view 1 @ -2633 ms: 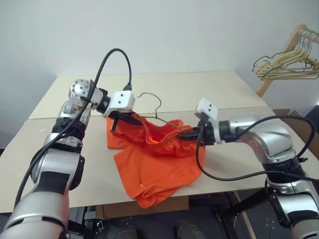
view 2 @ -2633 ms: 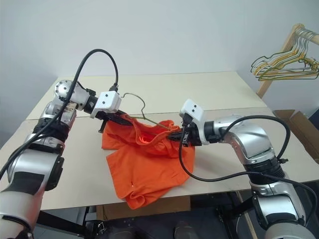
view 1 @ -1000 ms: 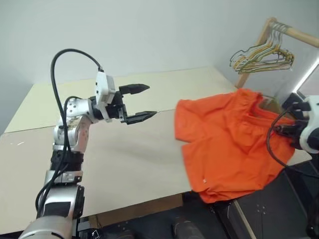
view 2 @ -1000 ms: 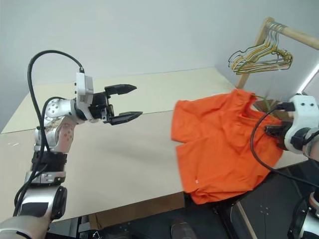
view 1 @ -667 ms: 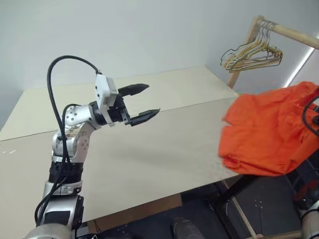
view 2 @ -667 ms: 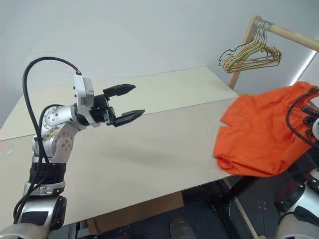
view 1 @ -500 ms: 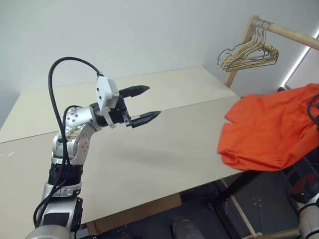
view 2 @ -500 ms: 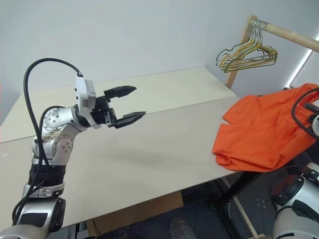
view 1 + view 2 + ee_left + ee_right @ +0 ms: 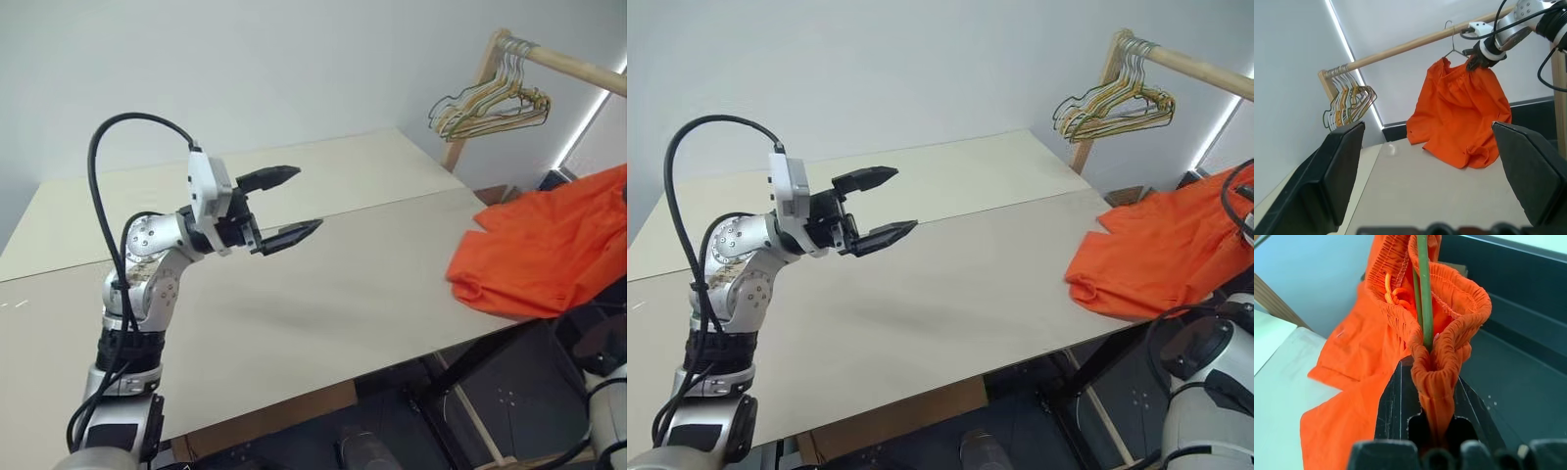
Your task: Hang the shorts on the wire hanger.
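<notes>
Your right gripper (image 9: 1426, 382) is pinched down on the gathered waistband of the shorts (image 9: 1459, 117) together with the wire hanger (image 9: 1422, 289), which runs up through the waistband. The hanger's hook sits up by the wooden rail (image 9: 1415, 43), off the far right end of the table (image 9: 323, 294), and the orange legs droop onto that table edge. Your left gripper (image 9: 284, 208) hangs over mid-table with fingers spread wide, holding nothing. Yellow and green hangers (image 9: 490, 98) are bunched further along the rail.

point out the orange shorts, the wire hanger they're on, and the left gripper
the shorts (image 9: 1459, 112): left wrist view, middle of the hanging fabric.
the wire hanger (image 9: 1423, 293): right wrist view, thin wire inside the waistband.
left gripper (image 9: 289, 207): left eye view, midway between its open fingertips.
</notes>
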